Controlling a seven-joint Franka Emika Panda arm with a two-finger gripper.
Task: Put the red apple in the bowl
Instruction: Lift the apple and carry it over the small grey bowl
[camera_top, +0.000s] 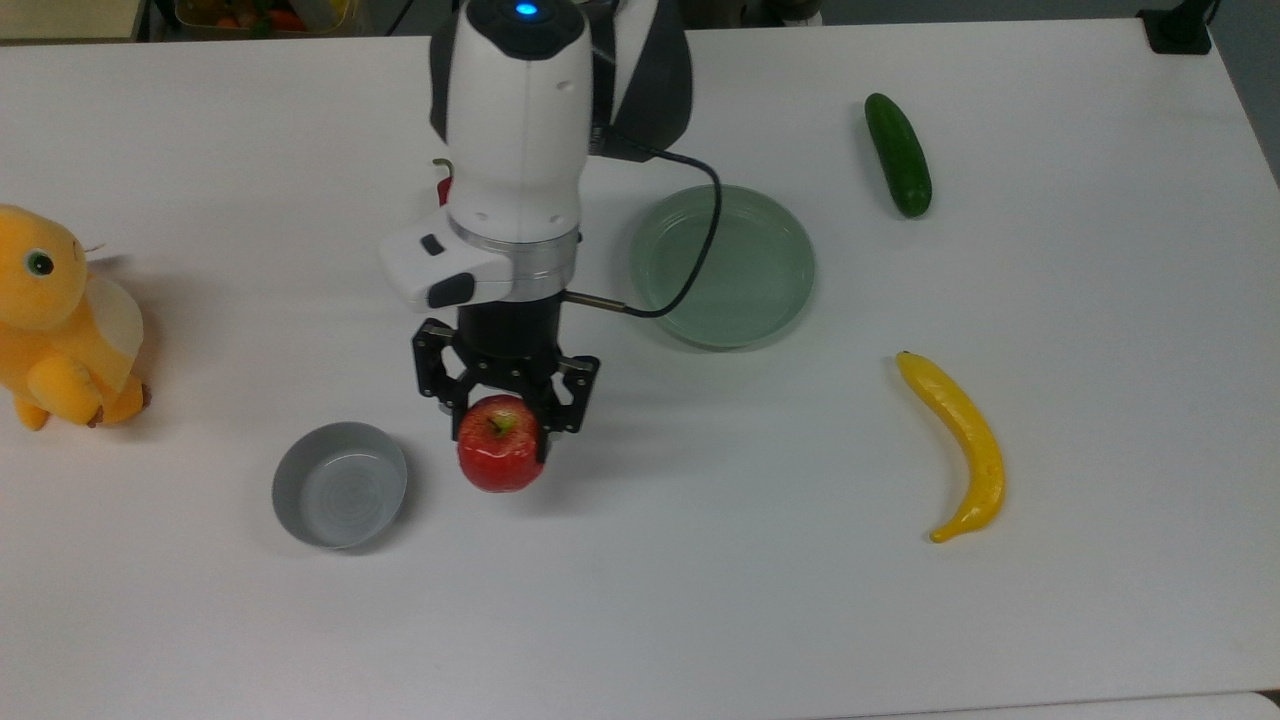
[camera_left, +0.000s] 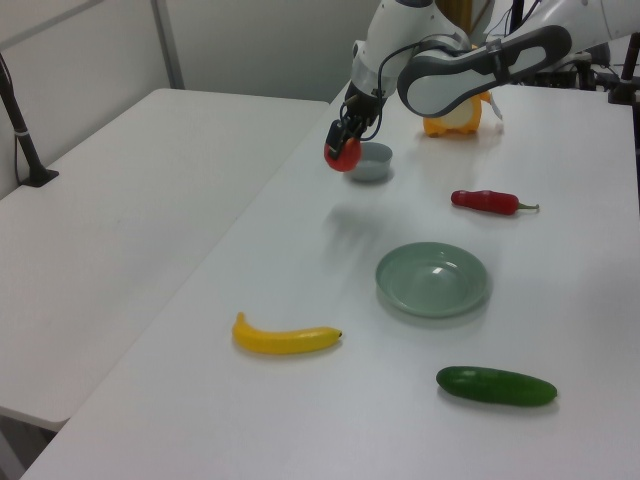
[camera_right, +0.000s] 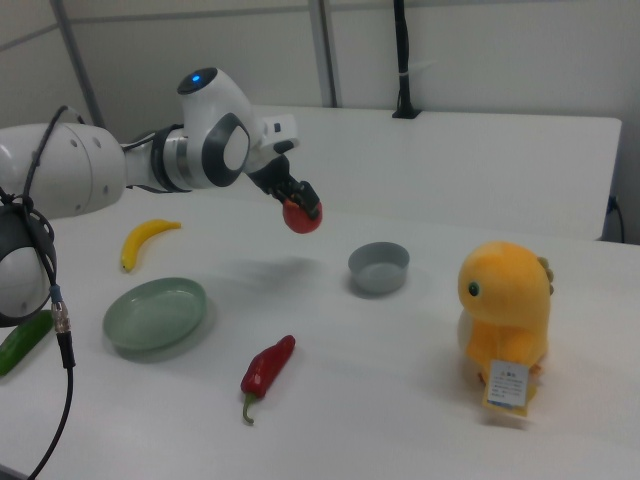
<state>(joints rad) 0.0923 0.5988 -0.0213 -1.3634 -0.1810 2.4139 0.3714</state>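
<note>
apple aloft, bowl close by

white tabletop (camera_top: 700, 600) spreads wide under us, with things scattered well apart. we hold the red apple (camera_top: 500, 457) clamped in the gripper (camera_top: 505, 418), fingers closed on its upper sides, stem and dimple facing up. the right view shows the apple clear of the surface with its shadow on the table below, so we judge it is lifted for carrying rather than dragging.

the bowl (camera_top: 340, 485) sits just beside the apple on the top view's left, open side up and nothing in it. the apple is not yet over the rim; in the top view a narrow strip of table separates them. we judge the carry step is in hand, and what remains is a short travel toward the top view's left, then a lowering and release.

room for that move looks good. between apple and bowl nothing stands in the way. the yellow plush toy (camera_top: 60, 320) sits beyond the bowl, near the top view's left edge, apart from it. the chili pepper (camera_right: 266, 370) and the green plate (camera_top: 722, 265) lie behind the path, the banana (camera_top: 958, 445) and cucumber (camera_top: 897, 155) far on the top view's right. the bowl is well wider than the apple, but we judge centring matters: an off-centre drop could clip the rim and tip the bowl or send the apple rolling.
</note>
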